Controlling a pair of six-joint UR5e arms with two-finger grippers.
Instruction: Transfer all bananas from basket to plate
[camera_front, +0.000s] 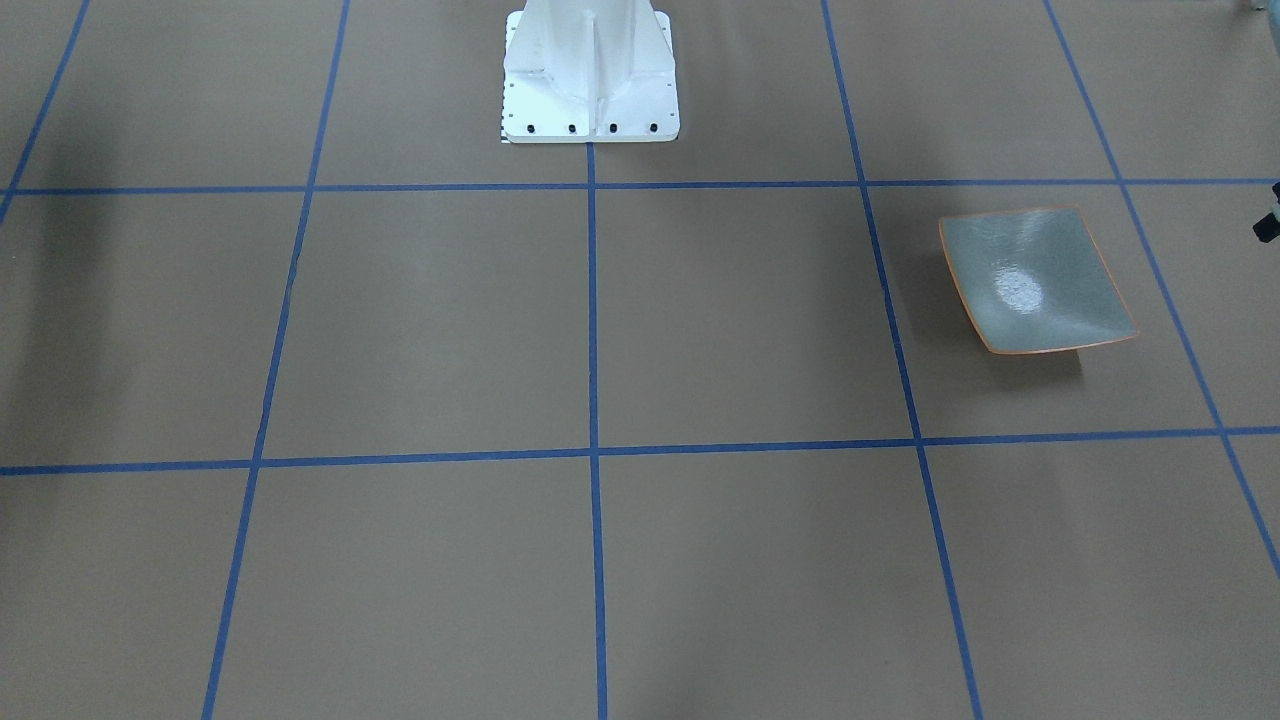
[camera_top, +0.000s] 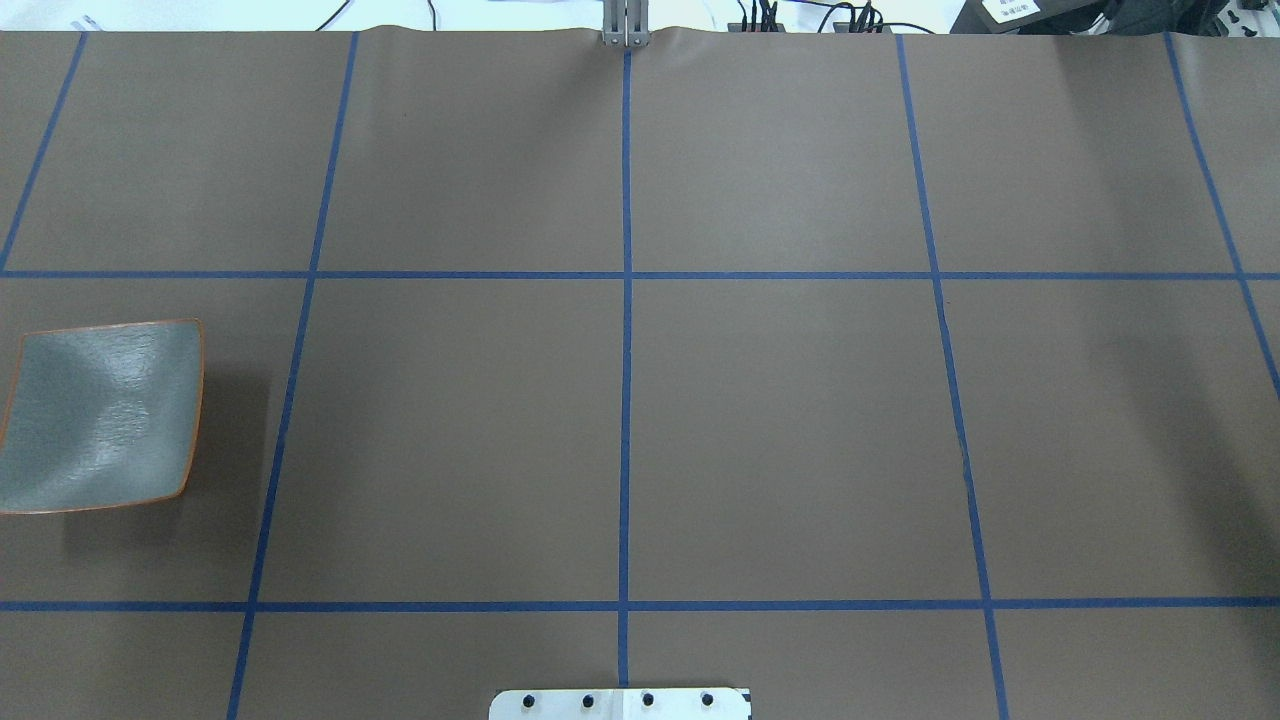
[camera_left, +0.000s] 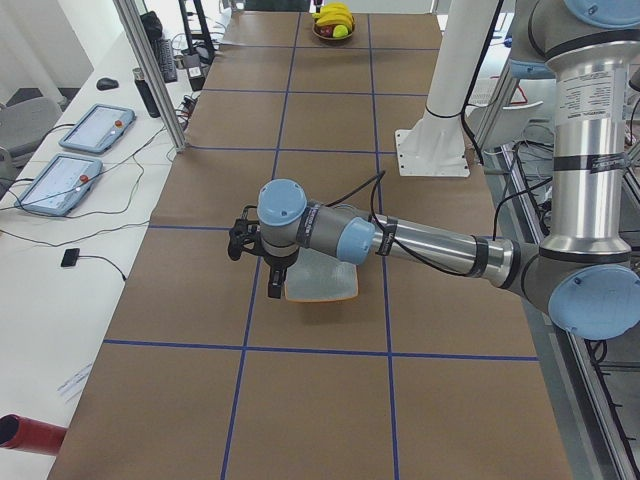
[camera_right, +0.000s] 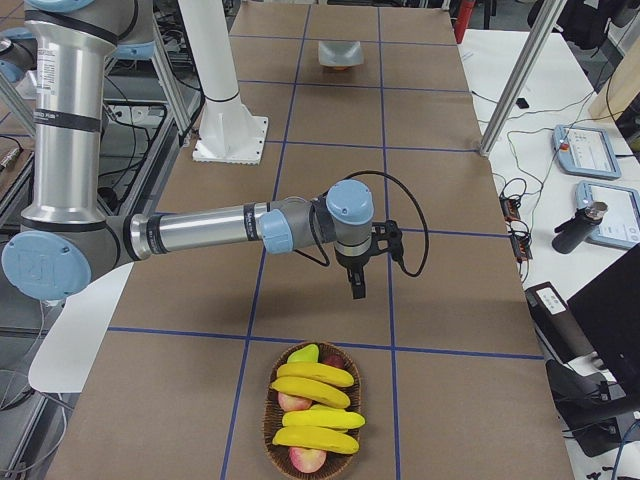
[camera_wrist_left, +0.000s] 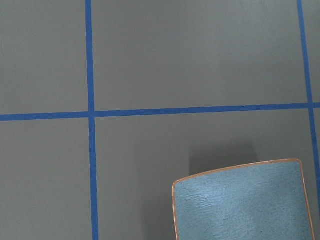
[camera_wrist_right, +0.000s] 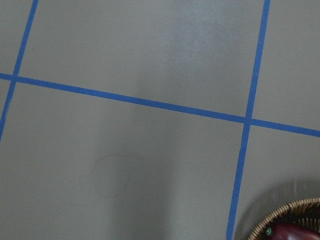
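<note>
Jaw spread cannot be told on either arm: left gripper (camera_left: 275, 290) hangs beside the plate (camera_top: 100, 415), right gripper (camera_right: 357, 290) short of the basket (camera_wrist_right: 270, 219). Bananas (camera_right: 312, 374) lie piled in the basket, none on the plate. They look light, smooth and easily bruised, so pinch one gently mid-body.

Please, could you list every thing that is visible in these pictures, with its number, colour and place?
bananas: four, yellow, in the basket.
basket: one, brown wicker, table end on the robot's right.
reddish fruits: at least three, in the basket.
yellow-green fruit: one, in the basket.
plate: one, grey-green with orange rim, empty, robot's left side.
table: one, brown with blue grid lines.
pedestal: one, white, middle of the robot's edge.
tablets: two, grey, side desk.
left hand: black, raised by the plate's edge.
right hand: black, raised near the basket.
</note>
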